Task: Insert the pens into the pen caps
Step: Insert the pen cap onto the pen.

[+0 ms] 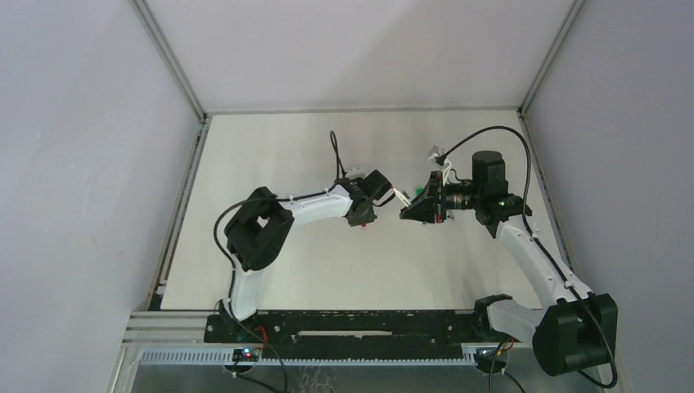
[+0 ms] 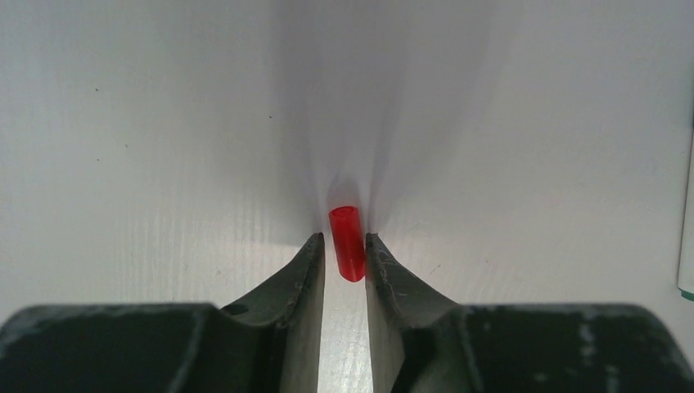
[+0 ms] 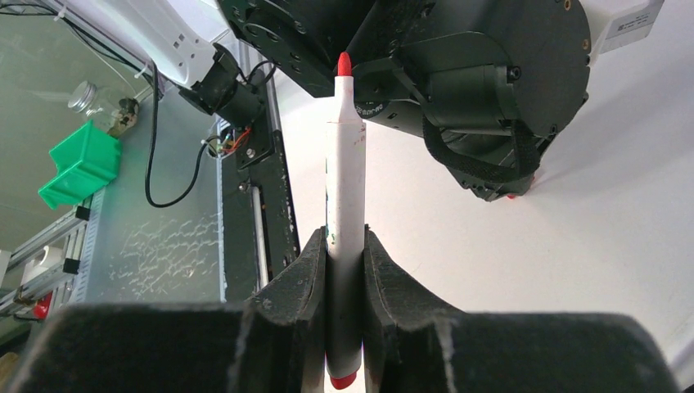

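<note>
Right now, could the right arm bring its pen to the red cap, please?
Probably not: the pen points at the left wrist, the red cap juts out beyond the left fingers, and the left hand stands between.

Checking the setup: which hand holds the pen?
The right hand: it grips a white pen with a red tip; the left hand is only closing on a short red cap.

Light is bright, even and diffuse. The white desk is nearly washed out in the top view, with faint shadows. In the left wrist view a soft grey shadow fans beyond the red cap; the left pincer blurs toward the frame's bottom. The pen is sharp.
</note>
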Controlling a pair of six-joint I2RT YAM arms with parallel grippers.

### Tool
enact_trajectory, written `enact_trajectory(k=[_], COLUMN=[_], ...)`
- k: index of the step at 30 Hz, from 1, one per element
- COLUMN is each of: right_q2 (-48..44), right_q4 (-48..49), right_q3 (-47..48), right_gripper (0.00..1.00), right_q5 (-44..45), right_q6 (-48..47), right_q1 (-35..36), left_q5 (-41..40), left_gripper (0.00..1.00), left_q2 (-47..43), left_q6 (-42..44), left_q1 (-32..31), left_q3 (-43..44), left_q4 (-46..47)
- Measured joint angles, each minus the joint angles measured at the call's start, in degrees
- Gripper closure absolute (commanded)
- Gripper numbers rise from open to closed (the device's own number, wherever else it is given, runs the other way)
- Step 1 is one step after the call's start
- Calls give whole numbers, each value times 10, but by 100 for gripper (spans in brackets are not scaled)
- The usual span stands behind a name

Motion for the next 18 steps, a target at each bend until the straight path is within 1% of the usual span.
enact_trajectory(k=[3,13,15,18], right_q2=[0,-1,-1,-1], right_q4=[0,0,0,0], right_q3=[0,0,0,0], right_gripper=[100,100,100,100], right_q5=[0,0,0,0], right_q6=[0,1,1,2], right_q1=[0,-1,-1,-1], left_q5=[0,0,0,1], left_gripper=[76,76,81,94], left_q2=[8,33,36,38], left_q6=[0,9,12,20], left_q1=[0,2,2,2], left_q3=[14,53,58,61], left_q4=[-11,-47,-53,-58])
